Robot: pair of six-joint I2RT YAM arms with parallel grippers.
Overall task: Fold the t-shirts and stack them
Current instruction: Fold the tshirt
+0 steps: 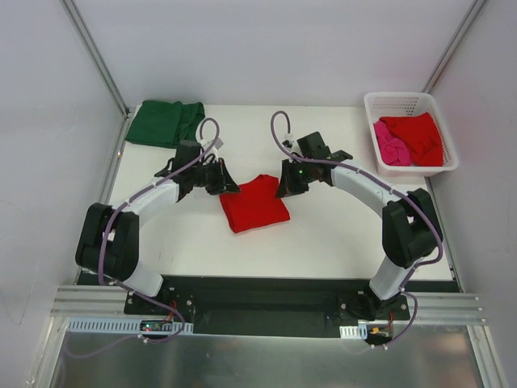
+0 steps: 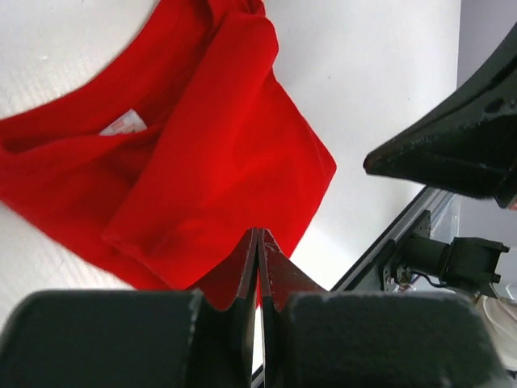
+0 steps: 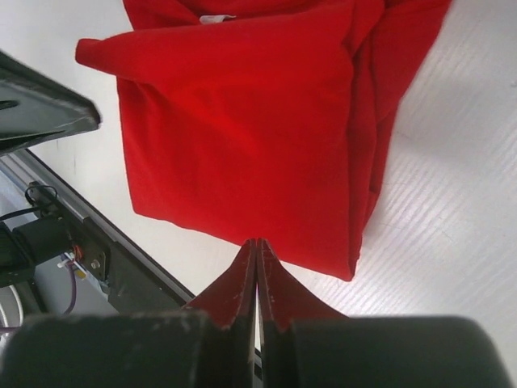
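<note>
left pincer (image 2: 257,238) shut, tips in the air above red t-shirt (image 1: 254,204) far-left part | right pincer (image 3: 257,246) shut in the air above far-right part | grip on cloth: none

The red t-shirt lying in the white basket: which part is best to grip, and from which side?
Pinch a raised fold near the middle of the red t-shirt, coming down from above. The white lattice basket walls close every side, and the shirt lies crumpled against the pink t-shirt, so probably no flat edge is free.

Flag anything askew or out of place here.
The folded red t-shirt lies skewed on the table, its layers uneven. The dark green t-shirt sits at the far left corner, seemingly overlapping the edge.
</note>
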